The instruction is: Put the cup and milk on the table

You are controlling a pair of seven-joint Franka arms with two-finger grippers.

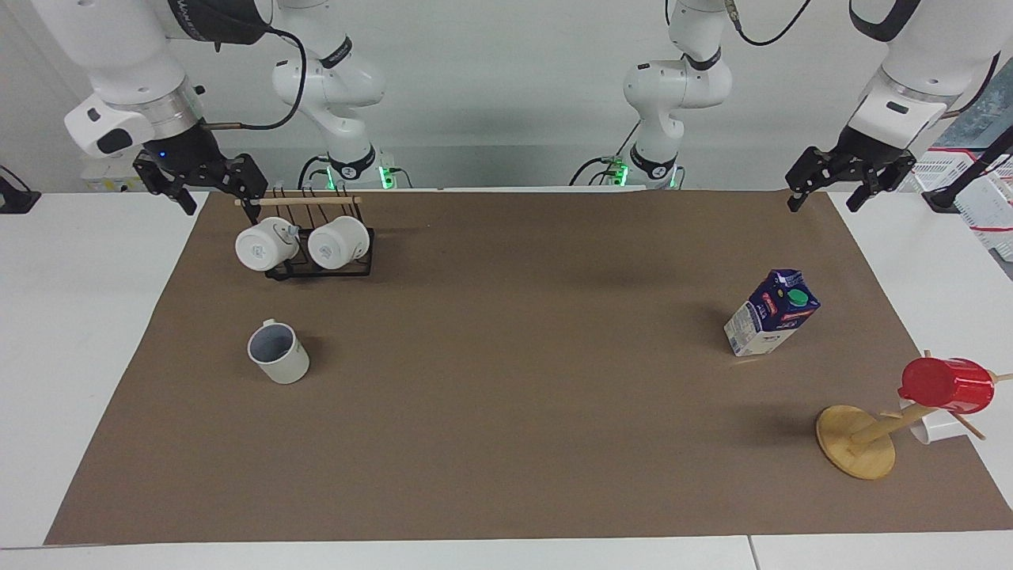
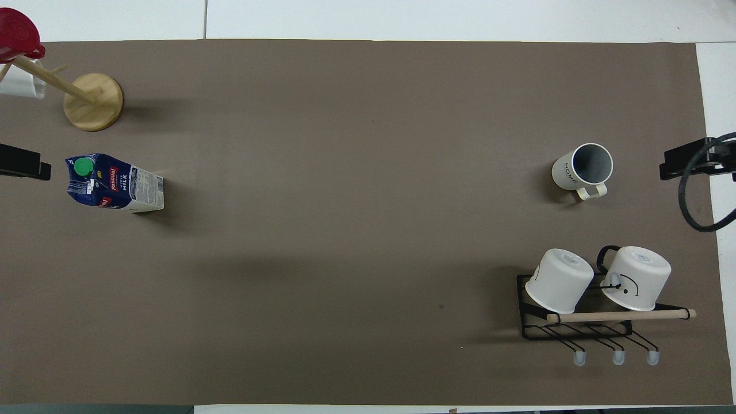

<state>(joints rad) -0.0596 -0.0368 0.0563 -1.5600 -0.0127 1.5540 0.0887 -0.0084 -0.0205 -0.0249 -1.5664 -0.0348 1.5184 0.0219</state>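
The cup (image 1: pixel 278 352) (image 2: pixel 582 167), off-white with a grey inside, stands upright on the brown paper of the table (image 1: pixel 506 380) toward the right arm's end. The milk (image 1: pixel 772 313) (image 2: pixel 115 184), a blue and white carton with a green cap, stands on the paper toward the left arm's end. My right gripper (image 1: pixel 221 207) hangs open and empty high over the paper toward the right arm's end. My left gripper (image 1: pixel 823 203) hangs open and empty high over the paper toward the left arm's end. Neither touches anything. In the overhead view only dark tips show at the side edges.
A black wire rack (image 1: pixel 316 265) (image 2: pixel 598 328) holds two white mugs, nearer to the robots than the cup. A wooden mug tree (image 1: pixel 856 442) (image 2: pixel 93 102) carries a red cup (image 1: pixel 946 385), farther from the robots than the milk. A white basket (image 1: pixel 981 190) sits past the left arm's end.
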